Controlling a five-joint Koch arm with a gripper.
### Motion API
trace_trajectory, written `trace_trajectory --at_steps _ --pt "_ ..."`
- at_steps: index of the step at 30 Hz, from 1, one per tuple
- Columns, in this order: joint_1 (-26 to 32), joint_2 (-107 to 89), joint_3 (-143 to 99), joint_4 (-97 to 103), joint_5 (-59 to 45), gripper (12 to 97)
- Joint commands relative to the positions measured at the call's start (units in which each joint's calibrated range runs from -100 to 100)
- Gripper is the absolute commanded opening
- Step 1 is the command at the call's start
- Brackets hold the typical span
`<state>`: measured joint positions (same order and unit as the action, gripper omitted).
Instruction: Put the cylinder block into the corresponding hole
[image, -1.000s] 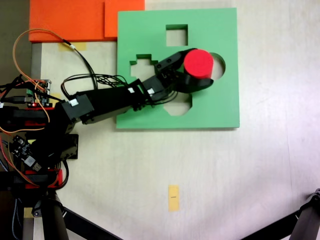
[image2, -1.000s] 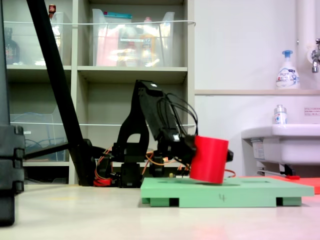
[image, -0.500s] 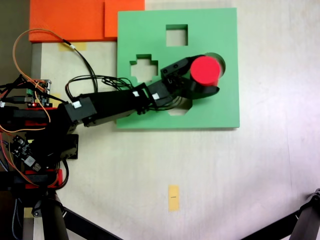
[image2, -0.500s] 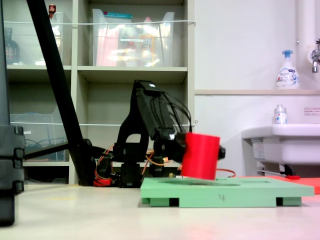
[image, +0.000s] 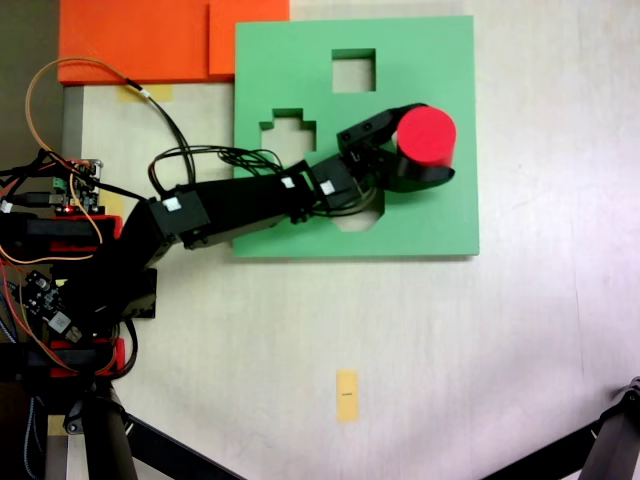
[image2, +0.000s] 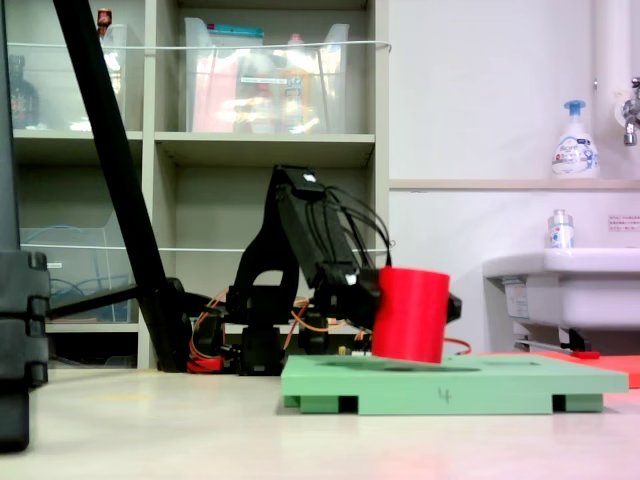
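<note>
Above the green board (image: 440, 215), the gripper (image: 425, 143) clamps the cylinder block (image: 426, 135)

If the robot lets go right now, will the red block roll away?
Probably not. The cylinder block hangs nearly upright in the gripper, just above the green board, so it would likely land on its flat end. It looks stiff, not squashing.

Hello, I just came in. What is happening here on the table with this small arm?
A small black robot arm holds a red cylinder block in its claw over a green foam board. The block sits about where the round hole should be, covering it in the top-down fixed view. In the side-on fixed view the block leans slightly and its bottom edge is at the board's top surface, so it does not look dropped in yet.
</note>
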<state>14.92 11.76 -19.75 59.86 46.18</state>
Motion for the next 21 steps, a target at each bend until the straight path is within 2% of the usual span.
trace_trajectory --at_steps 1,21 --pt "0.0 -0.2 5.1 4.5 0.1 36.4" --pt "2.3 3.0 5.5 5.5 0.1 36.6"
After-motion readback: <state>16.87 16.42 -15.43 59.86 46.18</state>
